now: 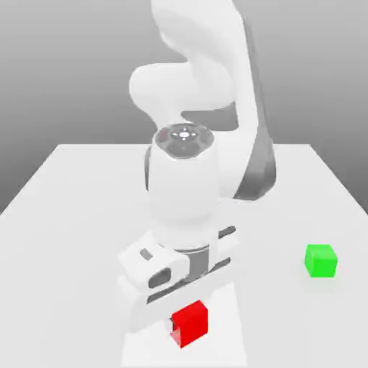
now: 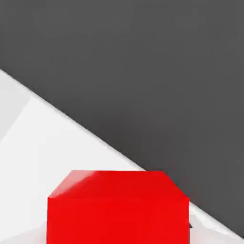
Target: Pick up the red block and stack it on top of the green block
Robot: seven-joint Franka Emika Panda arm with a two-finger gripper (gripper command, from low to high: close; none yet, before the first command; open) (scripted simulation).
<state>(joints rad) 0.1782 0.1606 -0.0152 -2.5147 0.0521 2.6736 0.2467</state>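
Blocks: one red block (image 1: 191, 321), one green block (image 1: 320, 260).

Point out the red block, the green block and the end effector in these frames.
red block (image 1: 191, 321): exterior view, on its front face.
green block (image 1: 320, 260): exterior view, on the middle of the cube.
end effector (image 1: 180, 327): exterior view, at the fingertips by the red block.

The green block (image 1: 320, 260) sits toward the exterior view's right of the red block (image 1: 191, 322).
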